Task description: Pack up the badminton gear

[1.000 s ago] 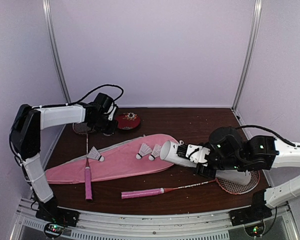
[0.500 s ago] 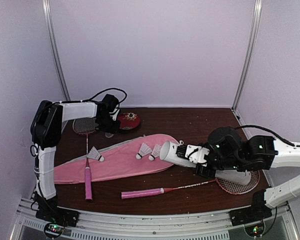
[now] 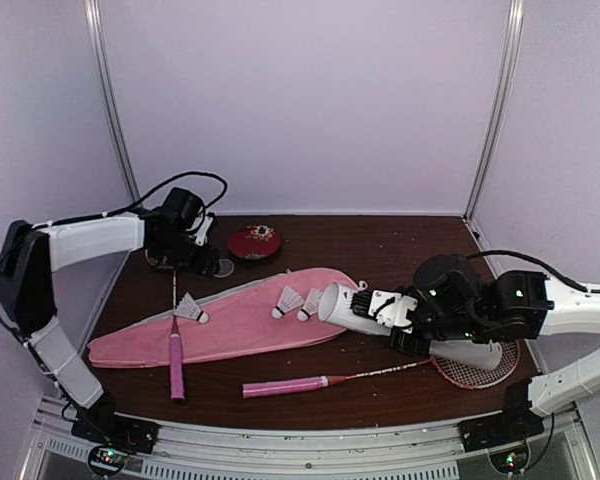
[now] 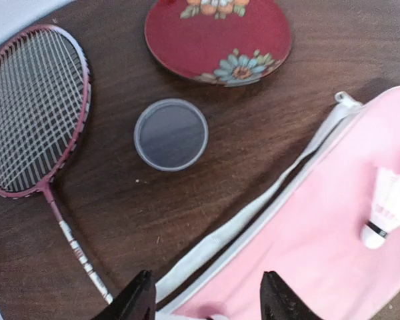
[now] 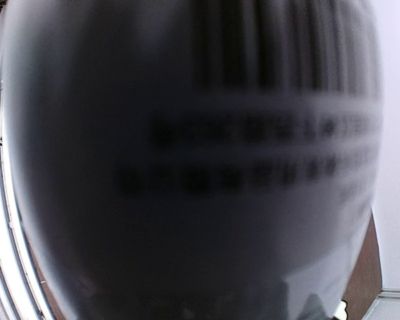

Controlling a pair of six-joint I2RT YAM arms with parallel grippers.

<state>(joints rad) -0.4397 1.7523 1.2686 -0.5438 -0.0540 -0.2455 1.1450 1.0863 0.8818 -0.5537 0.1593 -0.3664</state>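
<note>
Brown bench [image 3: 380, 245]: bag [image 3: 240, 325] flat and unfilled; three shuttlecocks [image 3: 290, 300], both rackets [image 3: 285, 387] loose. Right fingers [image 3: 378, 300] clamped on tube [image 3: 342, 308]; left fingers [image 4: 141, 297] apart, empty. Nothing packed yet.

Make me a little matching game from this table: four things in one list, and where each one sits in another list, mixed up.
Things:
1. white tube
2. round clear lid
3. red flowered dish
4. pair of shuttlecocks

Places:
A. lying on the pink bag
B. at the back, near the wall
C. clamped in the right gripper
D. on bare wood between the dish and a racket head

Pairs: 1-C, 2-D, 3-B, 4-A
</note>
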